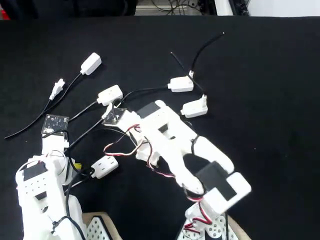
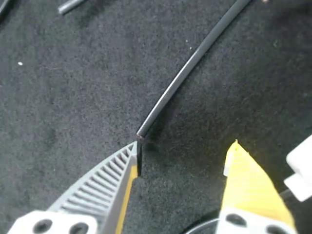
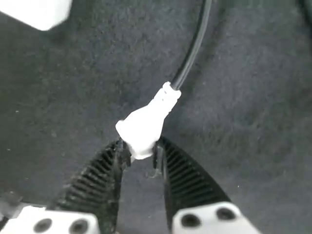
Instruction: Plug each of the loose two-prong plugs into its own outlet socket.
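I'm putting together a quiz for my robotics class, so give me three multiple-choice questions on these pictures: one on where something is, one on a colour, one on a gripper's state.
1. Where is the white plug seen from the right wrist?
A. on an arm's base
B. between the fingers of the right gripper
C. inside a drawer

2. What colour is that plug's cord?
A. red
B. yellow
C. black

3. How is the left gripper?
A. open
B. shut on a plug
C. shut on a cup

Answers: B, the gripper pinches the plug's end; C, a black cord runs from the plug's neck; A, a wide gap of bare cloth parts its tips.
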{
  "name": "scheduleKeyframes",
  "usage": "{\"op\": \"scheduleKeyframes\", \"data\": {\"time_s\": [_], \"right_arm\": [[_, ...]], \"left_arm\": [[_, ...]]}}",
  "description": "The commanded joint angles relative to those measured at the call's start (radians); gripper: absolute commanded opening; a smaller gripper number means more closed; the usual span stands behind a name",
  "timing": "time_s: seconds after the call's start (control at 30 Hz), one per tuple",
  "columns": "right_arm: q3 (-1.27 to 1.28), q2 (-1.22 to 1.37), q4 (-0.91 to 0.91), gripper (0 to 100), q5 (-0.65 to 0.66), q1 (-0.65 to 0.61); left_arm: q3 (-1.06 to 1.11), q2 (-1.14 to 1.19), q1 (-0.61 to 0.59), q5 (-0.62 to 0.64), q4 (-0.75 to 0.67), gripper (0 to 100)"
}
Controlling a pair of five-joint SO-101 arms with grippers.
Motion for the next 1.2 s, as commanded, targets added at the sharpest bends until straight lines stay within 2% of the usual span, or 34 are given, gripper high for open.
{"op": "scheduleKeyframes", "data": {"time_s": [0.0, 0.13, 0.23, 0.4, 0.6, 0.9, 1.07, 1.17], "right_arm": [[-0.076, 0.033, -0.011, 5.3, 0.017, 0.025], [-0.133, 0.09, 0.04, 19.0, 0.015, 0.014], [-0.174, 0.11, 0.077, 23.1, -0.055, 0.005], [-0.237, 0.093, 0.146, 18.8, -0.152, -0.006], [-0.274, 0.084, 0.143, 17.4, -0.244, -0.015], [-0.311, 0.191, 0.092, 17.4, -0.287, -0.057], [-0.409, 0.292, 0.166, 17.2, -0.298, -0.051], [-0.435, 0.32, 0.178, 9.8, -0.299, -0.051]], "left_arm": [[0.001, -0.014, -0.012, 0.008, -0.017, 28], [0.001, -0.014, -0.01, 0.008, -0.017, 28], [0.001, -0.014, -0.008, 0.008, -0.017, 28], [0.001, -0.014, -0.007, 0.008, -0.017, 28], [0.001, -0.014, -0.007, 0.008, -0.018, 28], [0.001, -0.014, -0.008, 0.009, -0.018, 28], [0.001, -0.014, -0.008, 0.009, -0.018, 28], [0.001, -0.014, -0.008, 0.009, -0.018, 28]]}}
